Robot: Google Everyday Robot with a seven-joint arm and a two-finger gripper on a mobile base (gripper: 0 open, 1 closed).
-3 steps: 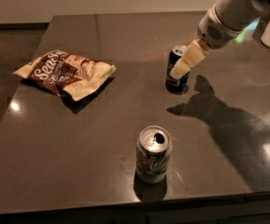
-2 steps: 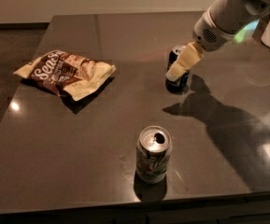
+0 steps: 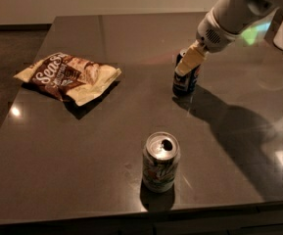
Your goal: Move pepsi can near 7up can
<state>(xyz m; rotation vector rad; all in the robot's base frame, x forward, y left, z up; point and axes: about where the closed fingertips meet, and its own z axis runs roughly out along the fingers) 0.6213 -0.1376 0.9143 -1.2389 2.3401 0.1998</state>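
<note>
Item one: the pepsi can is standing toward the far right corner of the table, and my gripper is sitting over its top; I cannot tell whether it is clamping. Item two: the 7up can is standing near the front edge, well apart from the first. Item three: a snack bag is lying by the left edge.

My arm was a smooth white tube with a dotted round grille, ending in my cream gripper at the pepsi can.
</note>
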